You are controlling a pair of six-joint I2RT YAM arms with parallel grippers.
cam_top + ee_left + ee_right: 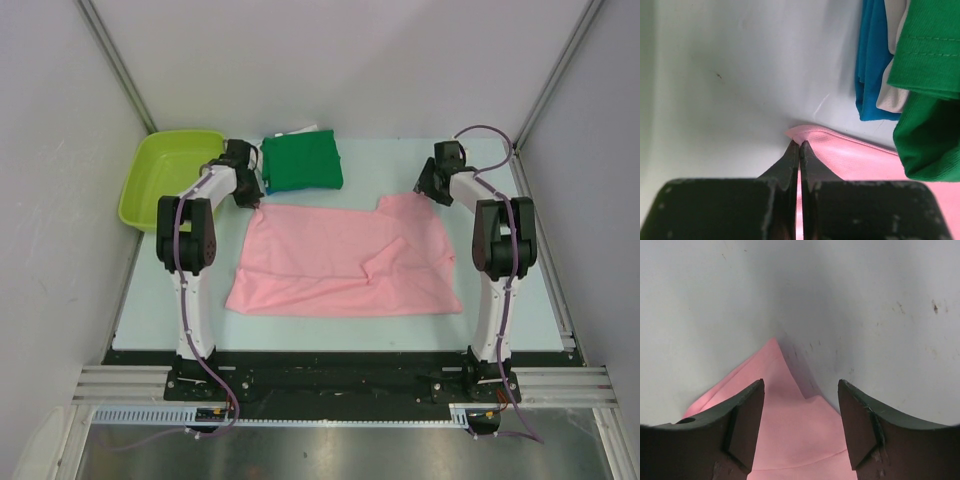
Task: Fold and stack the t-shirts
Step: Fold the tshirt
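**Far corners of the pink t-shirt [345,265]: one pinched, one waiting**

Left gripper [799,145] has its jaws together on the far-left corner, with a sliver of pink showing between them. Right gripper [800,386] stands wide apart, straddling the far-right corner. The shirt lies spread across the middle of the table [340,335], plain light pink and rumpled toward the right, just in front of the folded stack [302,162] topped in dark green. We reckon it's light, limp cloth that will sag and drag, so we'd take matched corners and hems.
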